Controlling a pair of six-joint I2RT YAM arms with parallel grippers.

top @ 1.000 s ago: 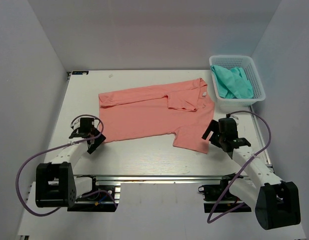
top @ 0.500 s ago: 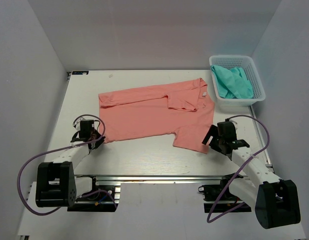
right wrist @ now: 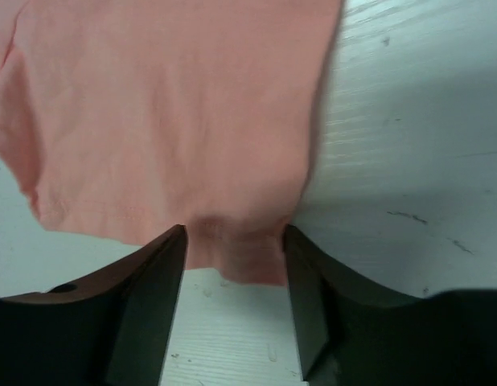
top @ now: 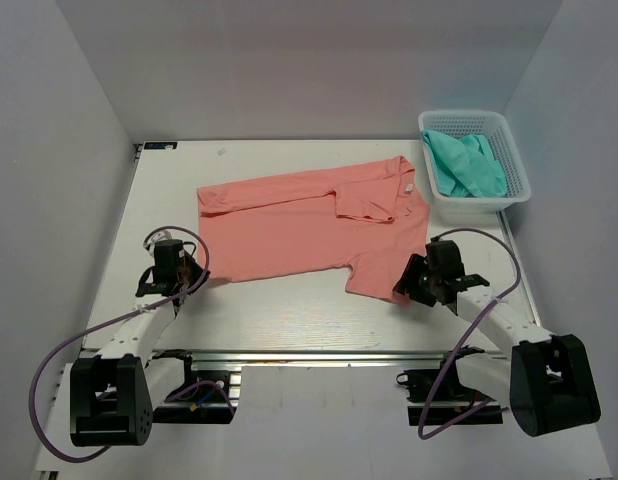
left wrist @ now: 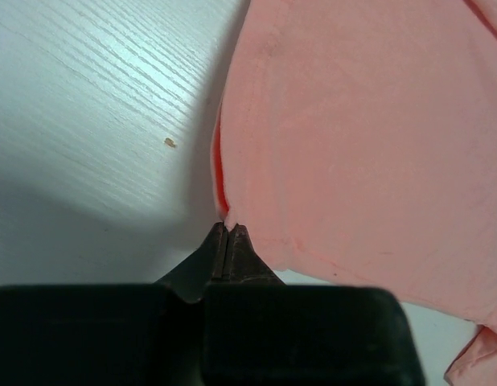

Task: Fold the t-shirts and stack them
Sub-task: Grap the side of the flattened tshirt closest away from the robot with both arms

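A salmon-pink t-shirt (top: 299, 225) lies spread across the white table (top: 289, 310), one sleeve folded in, its small white neck label (top: 408, 187) towards the right. My left gripper (top: 194, 276) sits at the shirt's near left corner. In the left wrist view this gripper (left wrist: 228, 229) is shut, pinching the shirt's edge (left wrist: 361, 121) at its tips. My right gripper (top: 404, 290) is at the near right corner. In the right wrist view its jaws (right wrist: 234, 241) stand apart on either side of the bunched corner of the pink cloth (right wrist: 168, 104). A teal-green t-shirt (top: 467, 165) lies crumpled in the basket.
A white lattice basket (top: 517, 160) stands at the back right corner of the table, beside the pink shirt's collar. White walls enclose the table on the left, back and right. A metal rail (top: 309, 355) runs along the near edge between the arm bases.
The left gripper moved onto the shirt's near left corner and shut on its edge. The right gripper moved left onto the near right corner, and its jaws have narrowed around the cloth.
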